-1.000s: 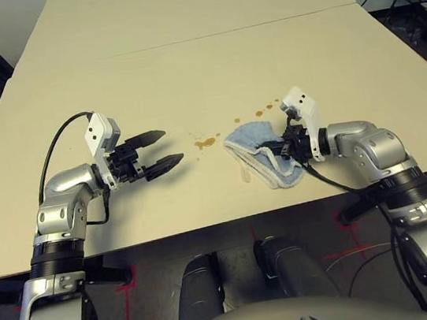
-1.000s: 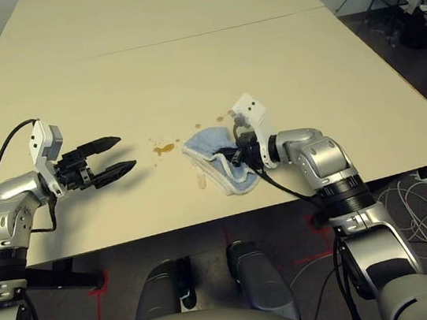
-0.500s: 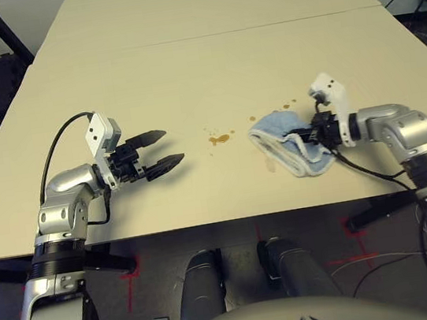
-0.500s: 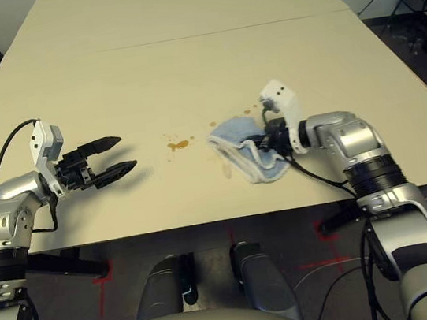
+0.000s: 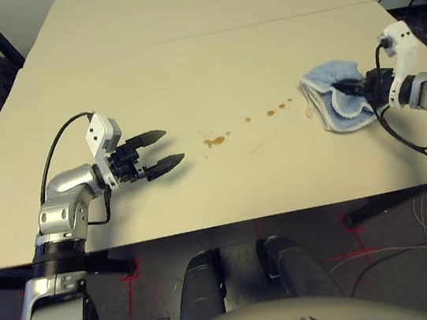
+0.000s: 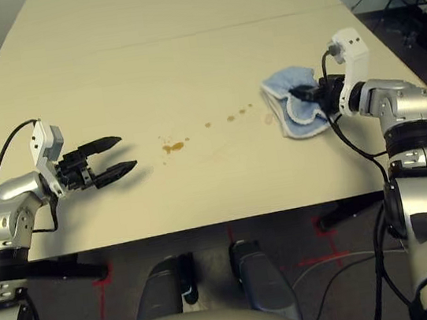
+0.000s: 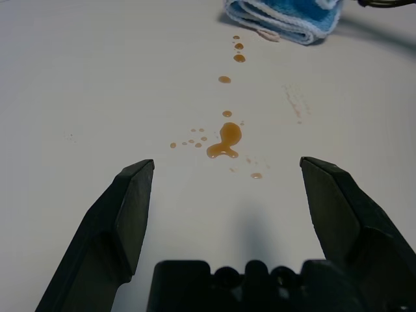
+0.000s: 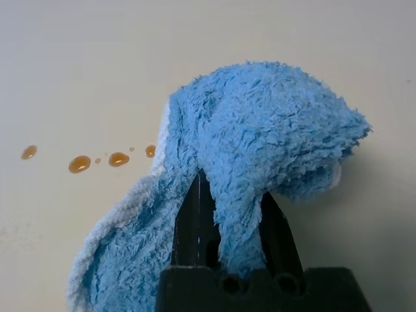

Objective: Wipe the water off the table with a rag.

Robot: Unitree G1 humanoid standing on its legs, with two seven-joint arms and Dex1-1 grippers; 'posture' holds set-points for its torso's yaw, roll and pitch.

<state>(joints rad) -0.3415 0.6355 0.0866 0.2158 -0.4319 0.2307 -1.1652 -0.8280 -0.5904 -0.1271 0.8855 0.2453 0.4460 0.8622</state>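
Mid-wipe: right gripper clamps rag at table's right side, water drops centre unwiped, left gripper wide open, idle; next: drag rag leftward over drops.

From the head I get two eye views looking forward and down over the table — they share nearly the whole scene, the right eye set a little to one side. My left wrist camera sits low and close to the tabletop, looking out between its fingers at the water, with the rag far beyond. My right wrist camera is pressed up against the rag — the same drops lie just beside it.
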